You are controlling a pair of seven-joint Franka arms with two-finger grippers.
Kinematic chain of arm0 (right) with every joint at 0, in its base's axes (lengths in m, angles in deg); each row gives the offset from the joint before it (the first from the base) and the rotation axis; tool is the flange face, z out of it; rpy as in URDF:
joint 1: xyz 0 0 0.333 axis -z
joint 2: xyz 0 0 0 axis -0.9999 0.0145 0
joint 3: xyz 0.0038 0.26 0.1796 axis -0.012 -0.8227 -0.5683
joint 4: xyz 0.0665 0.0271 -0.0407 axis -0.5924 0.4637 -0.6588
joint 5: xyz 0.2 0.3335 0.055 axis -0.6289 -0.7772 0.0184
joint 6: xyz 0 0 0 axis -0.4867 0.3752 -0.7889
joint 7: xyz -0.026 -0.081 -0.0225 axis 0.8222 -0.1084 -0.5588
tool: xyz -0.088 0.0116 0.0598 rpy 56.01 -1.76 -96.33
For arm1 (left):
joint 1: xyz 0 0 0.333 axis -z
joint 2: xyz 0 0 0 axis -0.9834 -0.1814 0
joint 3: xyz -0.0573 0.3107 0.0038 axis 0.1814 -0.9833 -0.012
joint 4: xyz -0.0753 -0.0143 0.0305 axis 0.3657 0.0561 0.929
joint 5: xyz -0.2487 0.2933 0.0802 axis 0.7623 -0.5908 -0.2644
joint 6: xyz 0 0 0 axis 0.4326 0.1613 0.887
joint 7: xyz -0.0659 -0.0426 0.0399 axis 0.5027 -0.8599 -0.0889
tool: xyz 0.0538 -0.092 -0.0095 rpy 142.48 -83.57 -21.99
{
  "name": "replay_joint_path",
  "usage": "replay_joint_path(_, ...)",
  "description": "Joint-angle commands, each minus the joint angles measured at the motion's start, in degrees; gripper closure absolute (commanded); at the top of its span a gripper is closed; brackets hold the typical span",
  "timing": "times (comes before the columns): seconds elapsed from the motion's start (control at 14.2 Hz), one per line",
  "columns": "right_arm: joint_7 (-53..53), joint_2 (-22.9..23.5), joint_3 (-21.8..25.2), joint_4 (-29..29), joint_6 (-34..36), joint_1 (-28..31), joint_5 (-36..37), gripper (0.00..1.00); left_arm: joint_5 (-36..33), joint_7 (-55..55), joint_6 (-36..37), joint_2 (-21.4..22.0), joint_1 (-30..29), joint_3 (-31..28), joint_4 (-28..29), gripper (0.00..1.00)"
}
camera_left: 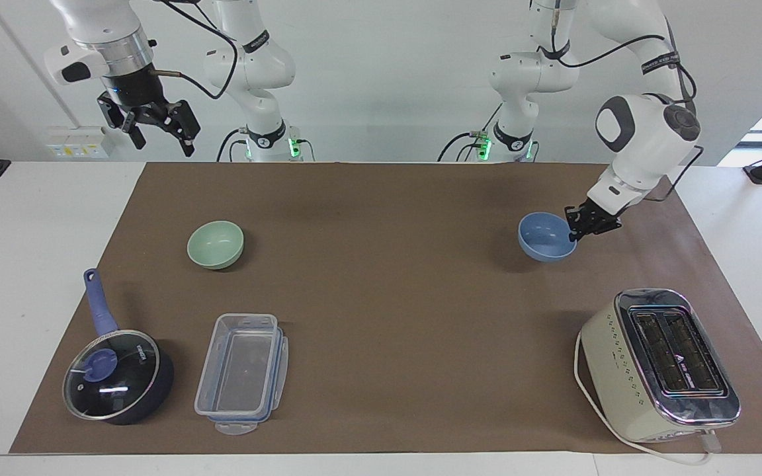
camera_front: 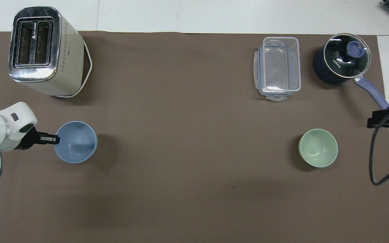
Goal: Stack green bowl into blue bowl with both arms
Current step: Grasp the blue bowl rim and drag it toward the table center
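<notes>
Left claw (camera_left: 575, 233) pinches the rim of the blue bowl (camera_left: 545, 237), lifted just off the brown mat (camera_left: 394, 218).

The left claw's fingertips are clamped shut on the bowl's rim at the edge toward the left arm's end of the table (camera_left: 37, 218), at about 9 o'clock on the bowl in the overhead view; the bowl hangs over the mat, its shadow apart from it, with the toaster (camera_left: 660, 363) farther from the robots. The green bowl (camera_left: 215, 244) sits upright on the mat toward the right arm's end, well apart from the blue one; the clear container (camera_left: 243, 371) and the lidded saucepan (camera_left: 116, 377) lie farther from the robots than it, near 11 and 1 o'clock overhead. The right claw (camera_left: 159, 132) waits up in the air with jaws spread wide, empty, over the mat's side edge at the right arm's end.
</notes>
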Motion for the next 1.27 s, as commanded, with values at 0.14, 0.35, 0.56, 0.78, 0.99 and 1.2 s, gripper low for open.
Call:
replay_joint_path(0.14, 1.4, -0.2, -0.2, -0.3, 0.4, 0.6, -0.9, 0.0, -0.1, -14.2, -3.7, -0.4, 10.9, -0.8, 0.1, 1.0)
replay_joint_path(0.35, 1.4, -0.2, -0.2, -0.3, 0.4, 0.6, -0.9, 0.0, -0.4, -25.4, -7.6, -1.9, 18.4, -0.8, 0.1, 1.0)
replay_joint_path(0.56, 1.4, -0.2, -0.2, -0.3, 0.4, 0.6, -0.9, 0.0, -1.1, -38.6, -10.7, -4.9, 25.3, -0.6, -1.7, 1.0)
replay_joint_path(0.78, 1.4, -0.2, -0.2, -0.3, 0.4, 0.6, -0.9, 0.0, -1.1, -48.3, -15.2, -7.9, 31.0, -0.3, -2.6, 1.0)
replay_joint_path(0.99, 1.4, -0.2, -0.2, -0.3, 0.4, 0.6, -0.9, 0.0, -1.0, -49.1, -14.5, -9.0, 32.7, -0.2, -2.1, 1.0)
replay_joint_path(1.2, 1.4, -0.2, -0.2, -0.3, 0.4, 0.6, -0.9, 0.0, -1.0, -48.4, -14.1, -8.6, 32.7, -0.2, -1.3, 1.0)
